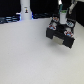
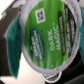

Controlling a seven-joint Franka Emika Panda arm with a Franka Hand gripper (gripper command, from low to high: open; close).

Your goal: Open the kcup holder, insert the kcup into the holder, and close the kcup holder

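The kcup [image 2: 48,35] fills the wrist view, its green round lid reading "Dark Magic" and its white rim close to the camera. It sits between my fingers, which show on either side of it. In the exterior view my gripper [image 1: 63,22] hangs just above the black kcup holder [image 1: 60,37] at the right of the table. Coloured pods show in the holder on either side of the gripper. The cup itself is small but visible in that view. A teal finger [image 2: 10,42] shows beside the held cup.
A tall white bottle-like object [image 1: 25,10] stands at the back, toward the exterior view's left, against a dark backdrop. The white table [image 1: 27,57] spreads out in front of and left of the holder.
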